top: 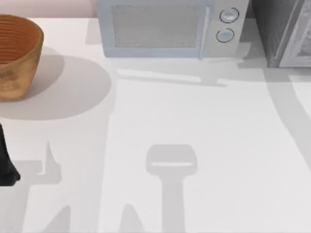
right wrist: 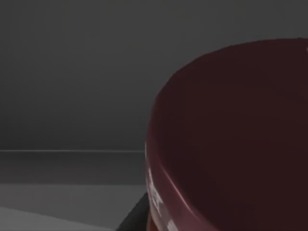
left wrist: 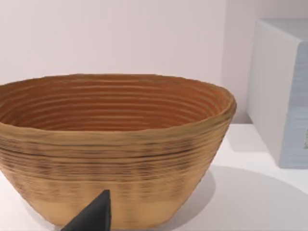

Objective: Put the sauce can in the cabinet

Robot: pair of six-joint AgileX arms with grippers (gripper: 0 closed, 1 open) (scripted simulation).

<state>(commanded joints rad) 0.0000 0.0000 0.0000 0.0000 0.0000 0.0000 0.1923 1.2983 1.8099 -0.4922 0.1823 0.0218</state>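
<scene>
Sauce can [right wrist: 231, 144]: close before my right wrist camera, against dim grey surfaces.
Right jaws: state indeterminable.
Left arm [top: 7, 162]: parked at table's left edge, jaws indeterminable.

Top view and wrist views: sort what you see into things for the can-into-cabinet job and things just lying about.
For the job:
- sauce can, maroon top close in the right wrist view, grey walls behind it
- cabinet, grey, at the table's far right corner

Just lying about:
- woven basket, far left
- white microwave, at the back
- left arm's dark finger, before the basket
</scene>
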